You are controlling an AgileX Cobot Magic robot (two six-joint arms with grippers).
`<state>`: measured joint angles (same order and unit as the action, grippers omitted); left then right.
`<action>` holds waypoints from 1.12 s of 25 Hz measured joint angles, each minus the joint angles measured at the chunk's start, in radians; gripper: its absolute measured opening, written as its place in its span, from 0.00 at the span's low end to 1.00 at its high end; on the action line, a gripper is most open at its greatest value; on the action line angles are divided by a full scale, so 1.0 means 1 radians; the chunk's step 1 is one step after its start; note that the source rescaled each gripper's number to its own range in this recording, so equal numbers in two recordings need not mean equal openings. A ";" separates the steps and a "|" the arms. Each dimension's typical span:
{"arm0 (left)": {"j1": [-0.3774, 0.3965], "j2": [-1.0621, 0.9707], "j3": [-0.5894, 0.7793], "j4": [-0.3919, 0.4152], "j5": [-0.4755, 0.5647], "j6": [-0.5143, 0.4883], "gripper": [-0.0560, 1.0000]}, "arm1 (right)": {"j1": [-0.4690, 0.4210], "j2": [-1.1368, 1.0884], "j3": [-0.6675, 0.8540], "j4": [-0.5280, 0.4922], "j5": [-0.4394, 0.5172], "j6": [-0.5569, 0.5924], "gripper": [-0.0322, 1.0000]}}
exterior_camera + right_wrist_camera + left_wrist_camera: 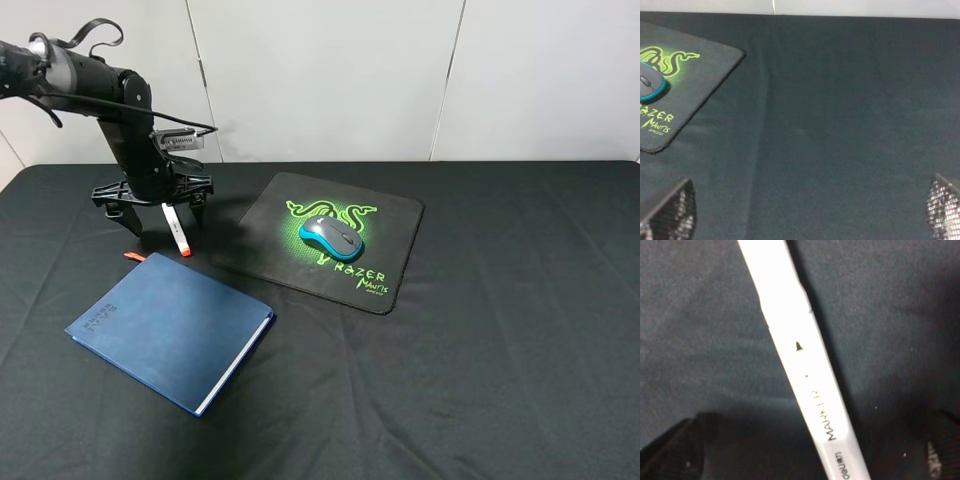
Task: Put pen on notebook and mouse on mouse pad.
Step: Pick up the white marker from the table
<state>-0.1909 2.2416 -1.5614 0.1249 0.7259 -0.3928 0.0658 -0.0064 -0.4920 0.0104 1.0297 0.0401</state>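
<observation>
The pen [174, 226] lies on the black cloth [500, 350], its orange end towards the notebook [165, 325] and just short of its far corner. The left gripper [166, 222] stands over the pen, jaws apart, one finger either side of the white barrel with cloth showing between. The mouse [332, 236] sits on the pad [390, 215]. The right gripper [805, 210] hovers over bare cloth beside the pad, jaws wide apart, gripping nothing
</observation>
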 joint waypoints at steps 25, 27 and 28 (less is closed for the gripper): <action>0.000 -0.013 -0.079 0.000 0.013 0.007 0.05 | 0.000 0.000 0.000 0.000 0.000 0.000 1.00; 0.000 -0.029 -0.108 0.000 0.053 0.031 0.05 | 0.000 0.000 0.000 0.000 0.000 0.000 1.00; 0.000 -0.043 -0.121 0.000 0.070 0.049 0.05 | 0.000 0.000 0.000 0.000 0.000 0.000 1.00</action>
<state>-0.1909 2.1990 -1.6826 0.1249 0.7957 -0.3434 0.0658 -0.0064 -0.4920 0.0104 1.0297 0.0401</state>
